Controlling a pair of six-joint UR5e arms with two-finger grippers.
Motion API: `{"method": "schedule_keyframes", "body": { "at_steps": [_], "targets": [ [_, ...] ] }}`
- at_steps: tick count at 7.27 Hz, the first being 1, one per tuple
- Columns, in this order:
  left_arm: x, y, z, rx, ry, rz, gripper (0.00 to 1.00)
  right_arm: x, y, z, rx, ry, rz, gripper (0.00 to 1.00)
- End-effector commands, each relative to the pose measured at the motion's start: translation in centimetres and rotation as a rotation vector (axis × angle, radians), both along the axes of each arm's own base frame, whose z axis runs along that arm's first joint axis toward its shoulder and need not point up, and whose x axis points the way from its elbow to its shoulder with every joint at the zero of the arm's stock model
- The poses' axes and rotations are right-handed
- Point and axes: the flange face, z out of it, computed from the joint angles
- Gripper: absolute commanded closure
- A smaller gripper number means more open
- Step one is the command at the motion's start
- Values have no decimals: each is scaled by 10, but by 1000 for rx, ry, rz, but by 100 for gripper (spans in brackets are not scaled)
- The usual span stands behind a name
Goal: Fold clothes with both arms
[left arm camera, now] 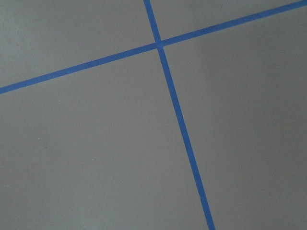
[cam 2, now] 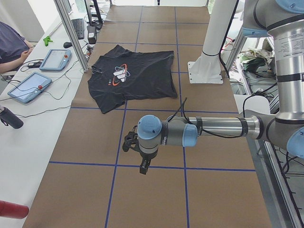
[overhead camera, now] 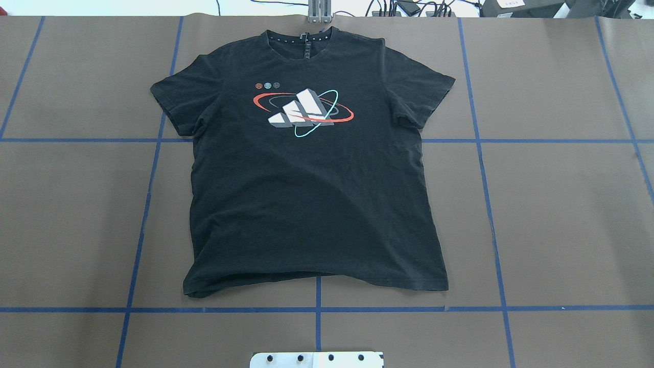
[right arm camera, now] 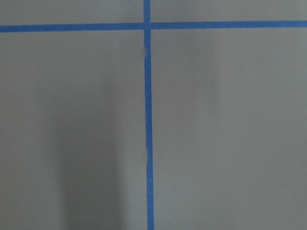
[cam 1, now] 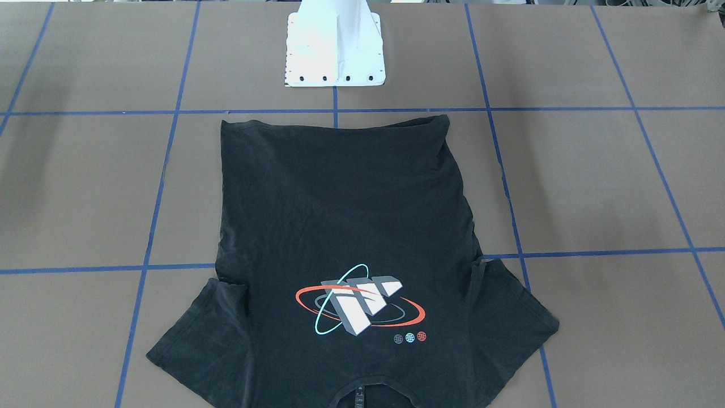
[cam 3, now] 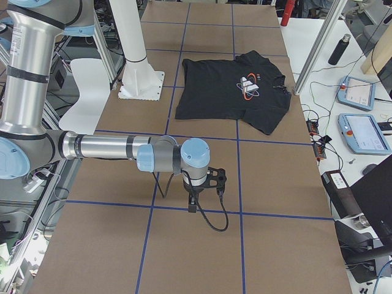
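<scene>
Step one not begun: black short-sleeved fabric T-shirt (overhead camera: 311,194) lies flat, collar at 12 o'clock. Left end effector (cam 2: 141,164) and right end effector (cam 3: 192,202) hang well clear of it; whether spread or pressed together, I cannot tell. You must next bring both to its edges.

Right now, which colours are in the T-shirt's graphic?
The graphic has grey-white bars, a red ring and a cyan ring; clearest in the overhead view.

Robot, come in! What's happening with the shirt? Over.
Left gripper and right gripper off to the sides, away from the T-shirt; jaws unclear. T-shirt flat, picture up, not folded yet. Nothing on it.
</scene>
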Motion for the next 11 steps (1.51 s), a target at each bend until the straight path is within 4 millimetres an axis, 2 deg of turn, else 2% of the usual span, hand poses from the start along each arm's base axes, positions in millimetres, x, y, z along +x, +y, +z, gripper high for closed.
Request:
{"method": "schedule_keyframes", "body": {
  "at_steps": [1,4,6,8,9,11],
  "targets": [
    [-1,-2,-7,18,-11,1,0,-1,0,0,0,0,-2,0],
    [0,-3,-17,38,-3,2,0,-2,-5,-9,18,-5,0,0],
    [-1,-9,-39,82,-11,-2,0,-3,-22,-25,64,-11,-2,0],
    [-1,-33,-72,198,-10,-6,0,-3,-32,-43,251,-17,5,0],
    [-2,-51,-94,285,-12,-7,0,-2,-35,-48,303,-11,8,0],
    [-1,-78,-131,437,-13,-2,0,-4,-84,-66,358,-10,9,0]
  ]
}}
